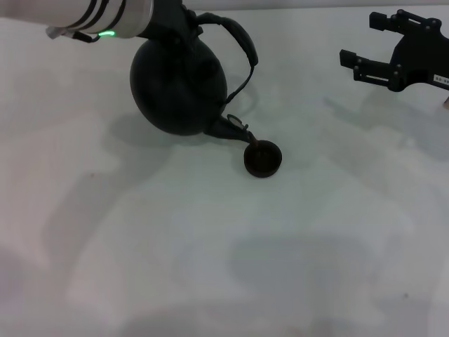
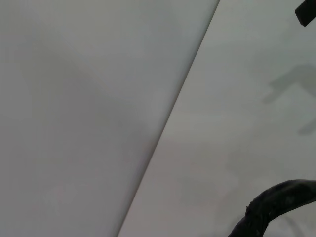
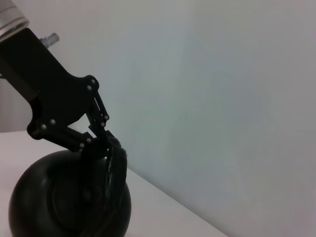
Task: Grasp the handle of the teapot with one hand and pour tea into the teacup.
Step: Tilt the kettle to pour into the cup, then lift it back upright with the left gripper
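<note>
On the white tabletop (image 1: 210,253), the teapot (image 1: 179,84) is tilted, spout over the teacup (image 1: 262,159). Its handle (image 1: 235,31) is clenched by the left end effector (image 3: 98,143). The right end effector (image 1: 365,45) is held released, well apart.

Head cam looks down on table (image 1: 210,267). Left wrist cam sits close over handle (image 2: 276,202), facing wall. Right wrist cam views teapot (image 3: 69,197) side-on; head shares it.
</note>
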{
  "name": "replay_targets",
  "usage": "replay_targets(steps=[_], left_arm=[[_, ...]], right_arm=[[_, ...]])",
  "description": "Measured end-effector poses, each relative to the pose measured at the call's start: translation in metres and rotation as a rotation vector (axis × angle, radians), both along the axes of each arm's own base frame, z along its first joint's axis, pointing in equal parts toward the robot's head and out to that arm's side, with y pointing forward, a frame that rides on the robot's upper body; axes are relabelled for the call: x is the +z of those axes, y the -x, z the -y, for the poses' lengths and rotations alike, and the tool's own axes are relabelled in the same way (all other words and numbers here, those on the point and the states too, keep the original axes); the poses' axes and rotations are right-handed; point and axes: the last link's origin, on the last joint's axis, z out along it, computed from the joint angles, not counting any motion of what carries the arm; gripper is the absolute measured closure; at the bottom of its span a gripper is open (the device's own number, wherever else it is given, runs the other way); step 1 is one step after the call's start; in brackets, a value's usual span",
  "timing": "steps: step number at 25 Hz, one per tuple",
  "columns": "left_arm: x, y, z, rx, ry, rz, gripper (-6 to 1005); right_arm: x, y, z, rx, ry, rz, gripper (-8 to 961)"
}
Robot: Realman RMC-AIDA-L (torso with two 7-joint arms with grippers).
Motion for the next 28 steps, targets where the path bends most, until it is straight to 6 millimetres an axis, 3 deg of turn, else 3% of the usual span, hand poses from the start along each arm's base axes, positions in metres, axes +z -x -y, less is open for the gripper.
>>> replay_targets(steps=[28], left_arm=[[-0.0033, -0.0067, 0.0007, -0.03, 0.005, -0.021, 856]], right_arm=[[-0.0002, -0.0022, -0.0022, -0.015, -0.01, 0.005, 128]])
